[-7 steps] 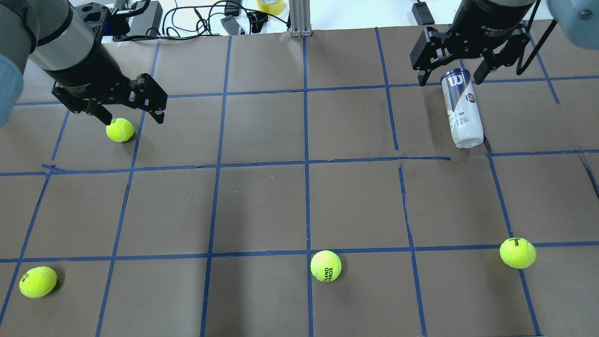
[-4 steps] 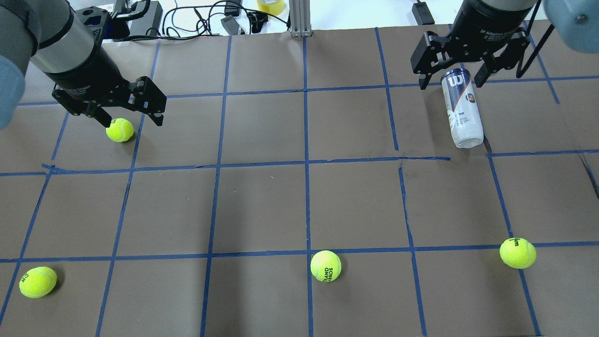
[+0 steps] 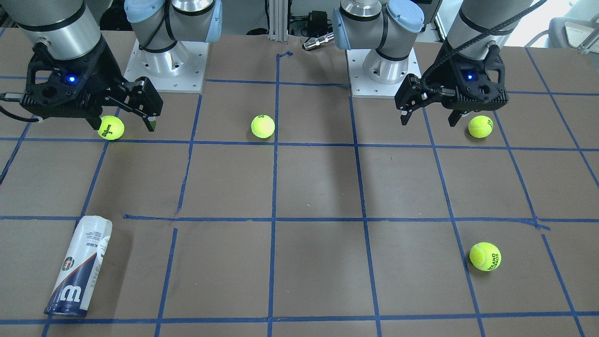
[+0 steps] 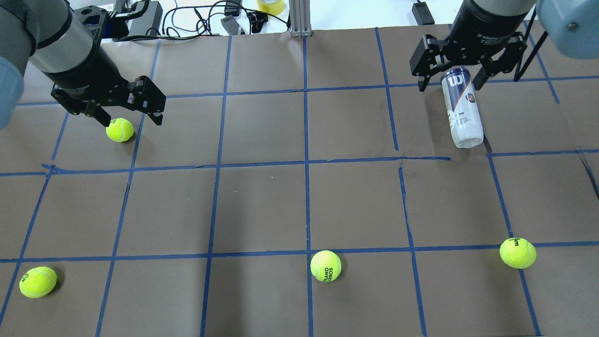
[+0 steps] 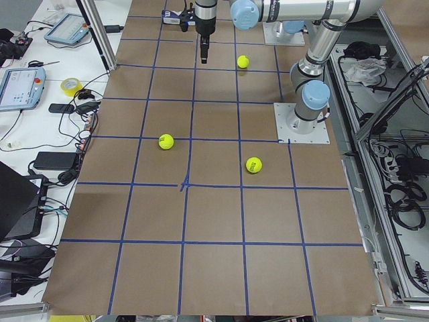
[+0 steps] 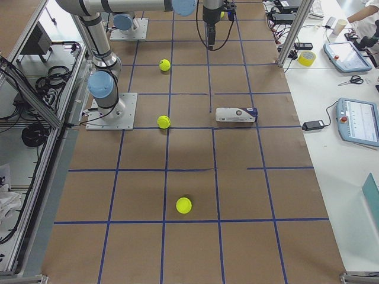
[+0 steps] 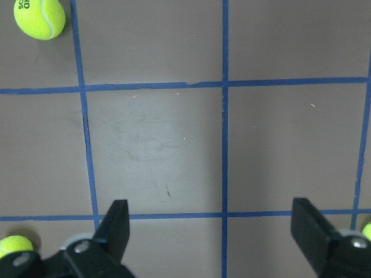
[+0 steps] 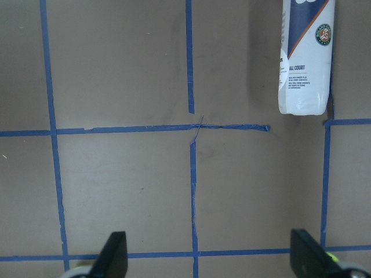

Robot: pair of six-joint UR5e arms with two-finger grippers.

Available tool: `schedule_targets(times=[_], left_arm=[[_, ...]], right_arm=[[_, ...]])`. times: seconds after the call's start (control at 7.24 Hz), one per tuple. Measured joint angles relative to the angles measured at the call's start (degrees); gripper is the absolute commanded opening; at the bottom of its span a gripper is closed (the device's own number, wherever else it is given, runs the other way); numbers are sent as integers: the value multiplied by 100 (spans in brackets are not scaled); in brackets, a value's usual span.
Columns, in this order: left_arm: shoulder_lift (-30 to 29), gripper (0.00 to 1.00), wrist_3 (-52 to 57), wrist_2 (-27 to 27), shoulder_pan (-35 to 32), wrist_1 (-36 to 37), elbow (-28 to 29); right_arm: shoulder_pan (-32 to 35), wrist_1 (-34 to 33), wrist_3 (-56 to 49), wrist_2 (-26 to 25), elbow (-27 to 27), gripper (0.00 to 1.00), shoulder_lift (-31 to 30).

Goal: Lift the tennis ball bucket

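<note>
On the counter's (image 4: 262,206) far right sq., as the robot faced it, the tennis ball bucket (image 4: 461,108) lay on its side, not lifted. Its dark blue rim end w/ the big white W pointed away from the robot. The white end pointed back toward the robot and sat just beside a blue tape (image 4: 306,164) crossing. A round emblem showed on the label, approx mid-can.

Right fingers (image 4: 420,65) hung wide apart and empty, well above the counter. The overhead cam put them either side of the bucket's rim end. The front cam showed them well apart from it, nearer the robot's base and by the near-right ball (image 4: 517,252) in that view. The right wrist cam agreed: both finger tips at the bottom of frame, the bucket in the top right corner, bare paper btwn.

Left fingers (image 4: 153,103) were also spread wide and empty, high over the left side. The far-left ball (image 4: 120,129) appeared just below them in the overhead view, w/ no contact seen. The left wrist cam showed the parted tips over taped paper, one ball in the top left corner and bits of two more at the bottom corners.

Near-left ball (image 4: 38,282) and middle ball (image 4: 325,265) sat in the row closest to the robot, well apart from each other and from the bucket.
</note>
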Motion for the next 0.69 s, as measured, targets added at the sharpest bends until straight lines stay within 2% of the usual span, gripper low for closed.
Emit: schedule_targets(times=[0.28, 0.69], left_arm=[[-12, 100, -6, -48, -12, 6, 27], [9, 100, -7, -21, -33, -8, 37]], right_arm=[[-92, -89, 318, 15, 11, 100, 121], [-709, -626, -556, -5, -44, 100, 701]])
